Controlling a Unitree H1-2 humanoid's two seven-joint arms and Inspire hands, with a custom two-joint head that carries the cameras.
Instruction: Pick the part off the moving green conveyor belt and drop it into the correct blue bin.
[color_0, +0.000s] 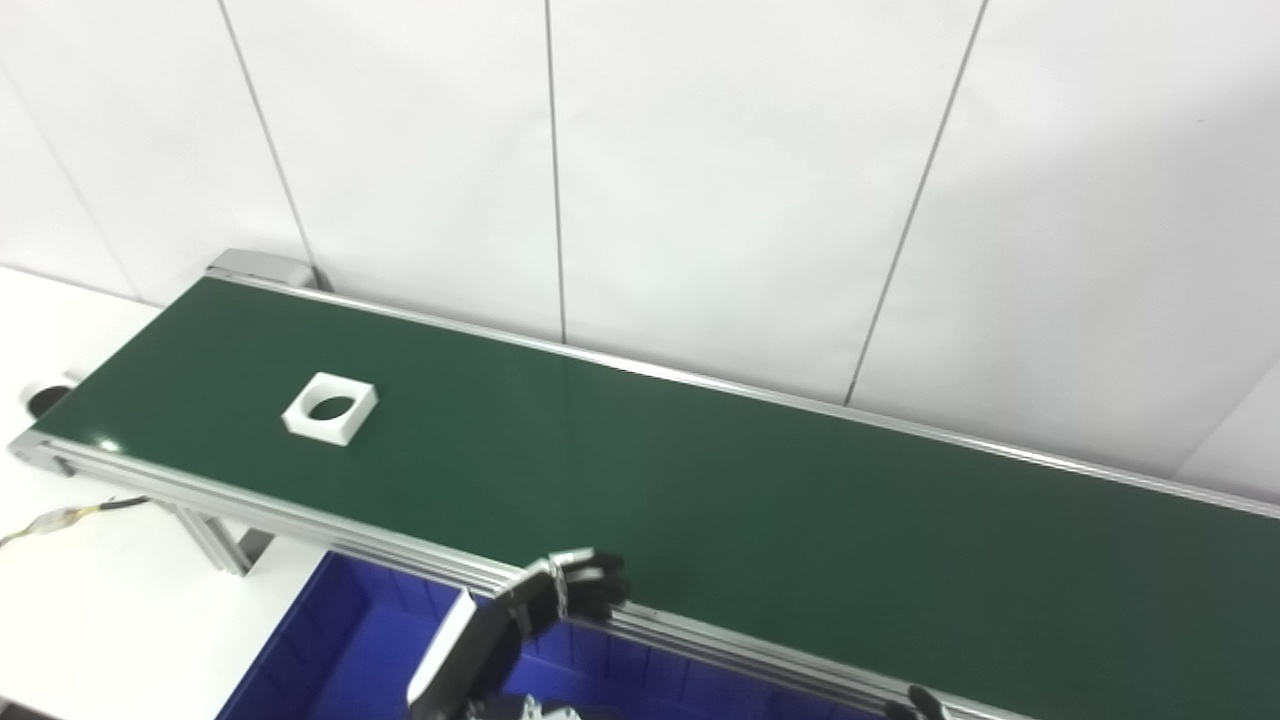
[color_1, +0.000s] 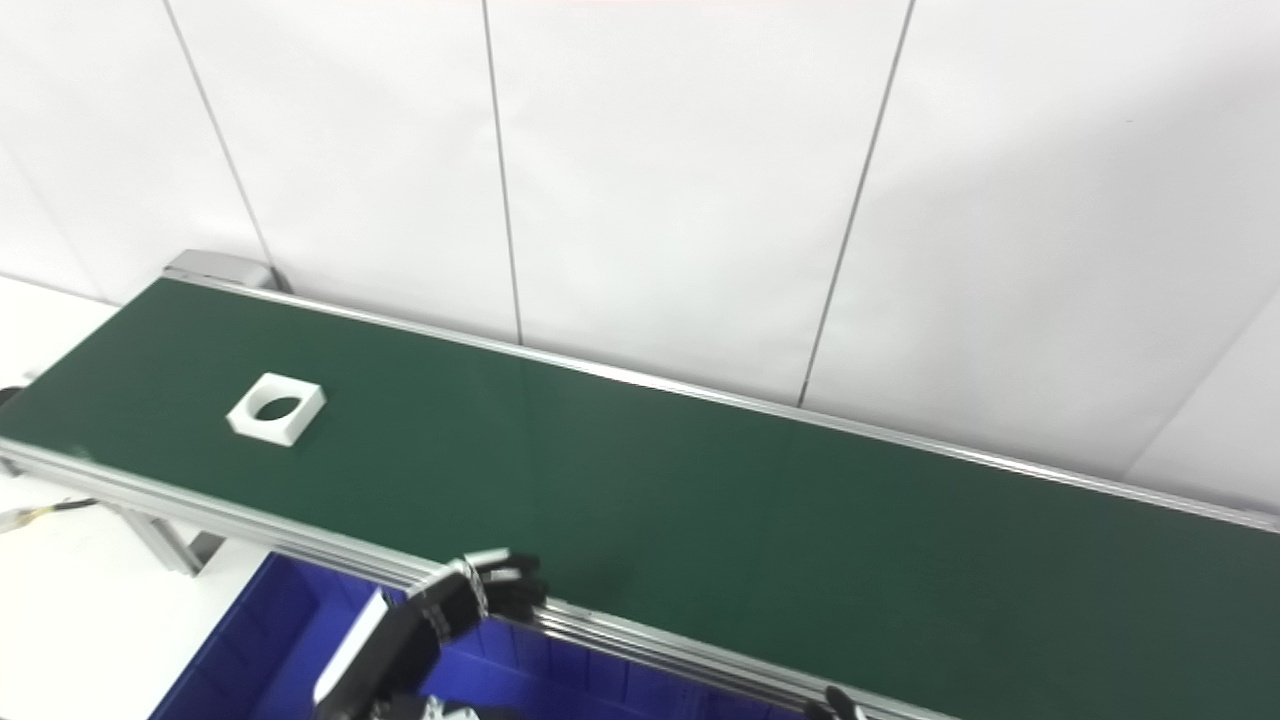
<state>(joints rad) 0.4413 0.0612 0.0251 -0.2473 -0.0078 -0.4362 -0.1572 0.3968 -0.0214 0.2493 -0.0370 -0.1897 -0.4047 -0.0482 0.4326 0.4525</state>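
This looks like a small factory or lab test cell. A green conveyor belt (color_0: 700, 480) on an aluminium frame (color_0: 300, 520) runs along plain white wall panels (color_0: 740, 170). A blue bin (color_0: 340, 650) sits below, though only partly visible.

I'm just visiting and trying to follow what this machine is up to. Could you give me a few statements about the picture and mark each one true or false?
1. The white square part lies on the green belt, near its left end. True.
2. The part is a solid block with no opening. False: it has a round hole through its middle.
3. The left hand is holding the part. False: it sits at the belt's near rail, well apart from the part, holding nothing.
4. A blue bin sits below the belt's near edge. True.
5. Several parts ride the belt. False: only one shows.
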